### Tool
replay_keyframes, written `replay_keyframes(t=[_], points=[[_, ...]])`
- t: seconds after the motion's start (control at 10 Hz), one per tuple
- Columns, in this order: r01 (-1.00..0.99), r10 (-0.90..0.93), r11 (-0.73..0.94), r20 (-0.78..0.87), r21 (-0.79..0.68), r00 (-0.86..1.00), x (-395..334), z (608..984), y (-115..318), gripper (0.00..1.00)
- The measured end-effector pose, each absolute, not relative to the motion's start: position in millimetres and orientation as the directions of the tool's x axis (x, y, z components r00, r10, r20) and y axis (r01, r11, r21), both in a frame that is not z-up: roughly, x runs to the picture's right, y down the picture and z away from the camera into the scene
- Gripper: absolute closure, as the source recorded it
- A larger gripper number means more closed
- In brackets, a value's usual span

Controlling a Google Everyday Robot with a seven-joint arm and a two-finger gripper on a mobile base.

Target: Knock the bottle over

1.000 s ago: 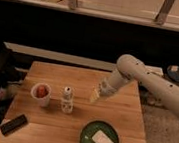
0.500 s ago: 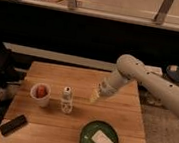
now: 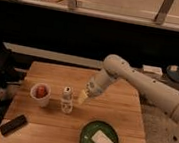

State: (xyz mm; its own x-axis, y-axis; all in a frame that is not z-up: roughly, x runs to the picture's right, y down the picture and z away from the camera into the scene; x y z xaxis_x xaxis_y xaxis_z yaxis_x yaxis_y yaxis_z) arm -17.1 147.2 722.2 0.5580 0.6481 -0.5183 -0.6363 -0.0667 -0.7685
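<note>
Nearest me, a black block (image 3: 13, 124) lies at the front left of the wooden table (image 3: 121, 116), and a green plate (image 3: 87, 139) carrying a white slab (image 3: 103, 140) sits front right. Behind them the bottle (image 3: 67, 100) stands upright mid-table, long axis vertical, cap up. My gripper (image 3: 82, 98) hangs just beside its right, level with the body; its state I cannot tell. A white cup (image 3: 40, 94) holding something red stands just left of the bottle.

A small clear bottle (image 3: 67, 100) with a white cap stands upright left of the desk's (image 3: 121, 116) middle, the gripper (image 3: 83, 97) just beside it, toward the right edge
</note>
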Motion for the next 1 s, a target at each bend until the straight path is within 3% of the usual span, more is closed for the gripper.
replay_keyframes(t=[0.4, 1.0], points=[[-0.569, 0.641, -0.097, -0.488, -0.817, 0.592, -57, 743, 140, 1.00], [-0.502, 0.768, -0.119, -0.400, -0.857, 0.501, -92, 772, 76, 1.00]])
